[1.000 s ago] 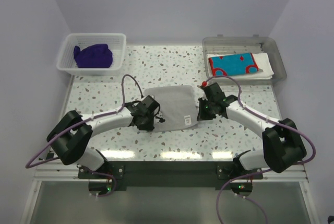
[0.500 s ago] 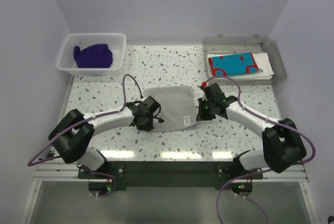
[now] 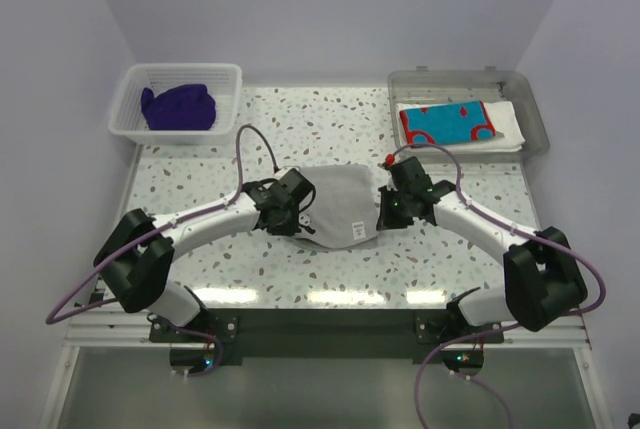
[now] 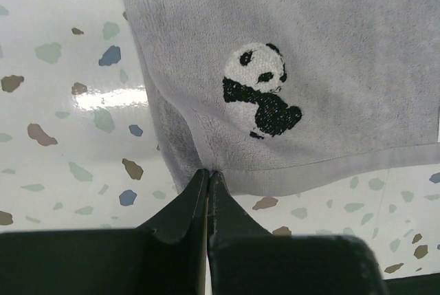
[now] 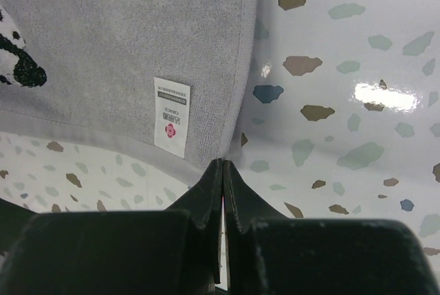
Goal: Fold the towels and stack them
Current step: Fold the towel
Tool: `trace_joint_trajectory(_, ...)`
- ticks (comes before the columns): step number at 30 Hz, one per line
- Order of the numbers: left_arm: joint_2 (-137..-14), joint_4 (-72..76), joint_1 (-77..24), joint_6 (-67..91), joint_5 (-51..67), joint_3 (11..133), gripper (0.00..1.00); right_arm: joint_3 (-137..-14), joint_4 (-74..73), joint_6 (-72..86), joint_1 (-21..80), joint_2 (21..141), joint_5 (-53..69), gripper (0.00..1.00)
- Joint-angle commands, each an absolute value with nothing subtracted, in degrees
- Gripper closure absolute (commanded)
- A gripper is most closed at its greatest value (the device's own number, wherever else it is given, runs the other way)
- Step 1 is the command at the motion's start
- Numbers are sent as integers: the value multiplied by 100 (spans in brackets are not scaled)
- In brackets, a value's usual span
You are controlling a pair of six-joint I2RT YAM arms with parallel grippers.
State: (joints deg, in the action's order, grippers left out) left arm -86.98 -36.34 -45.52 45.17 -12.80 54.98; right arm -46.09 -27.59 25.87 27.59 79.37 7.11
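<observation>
A grey towel (image 3: 340,199) with a panda patch (image 4: 260,90) and a white label (image 5: 171,116) lies mid-table. My left gripper (image 3: 288,211) is shut on its near left corner (image 4: 207,171) and lifts it off the table. My right gripper (image 3: 392,211) is shut on its near right corner (image 5: 223,161). A dark purple towel (image 3: 180,106) lies in the white basket (image 3: 132,84). A folded turquoise-and-red towel (image 3: 447,122) lies on a white towel (image 3: 508,131) in the clear tray (image 3: 535,109). The mint towel is out of view.
The basket stands at the far left corner and the tray at the far right corner of the speckled table (image 3: 300,269). Purple cables (image 3: 245,154) loop over both arms.
My left gripper has moved away from me with the towel's left corner, and the towel's left edge has bunched up. The right gripper has barely moved.
</observation>
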Motion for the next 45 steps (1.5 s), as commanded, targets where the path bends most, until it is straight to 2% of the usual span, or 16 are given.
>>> trace_joint_trajectory(1,-8517,-3981,-4570,4386,-1617,5844,100,-4966,-2944,2452,2760,7761,791,100)
trace_joint_trajectory(8,-8543,-3789,-4570,4351,-1354,5573,100,-5001,-2980,2452,2795,7796,862,100)
trace_joint_trajectory(15,-8736,-2788,-4579,4456,-844,4992,99,-4887,-2804,2478,2909,7989,941,100)
trace_joint_trajectory(25,-8895,-2663,-4579,4456,-905,5089,82,-4799,-2725,2514,2962,8042,888,100)
trace_joint_trajectory(28,-8859,-2707,-4579,4439,-966,5098,88,-4790,-2733,2522,2962,8042,888,100)
trace_joint_trajectory(29,-8859,-2716,-4570,4447,-984,5089,96,-4799,-2725,2522,2971,8042,888,100)
trace_joint_trajectory(30,-8868,-2733,-4570,4447,-993,5089,100,-4799,-2725,2531,2971,8033,888,100)
trace_joint_trajectory(35,-8746,-2891,-4570,4439,-1107,5115,100,-4939,-2856,2522,3006,7963,844,100)
trace_joint_trajectory(45,-8113,-4280,-4570,4219,-1828,5608,100,-5265,-3235,2636,3181,7682,844,100)
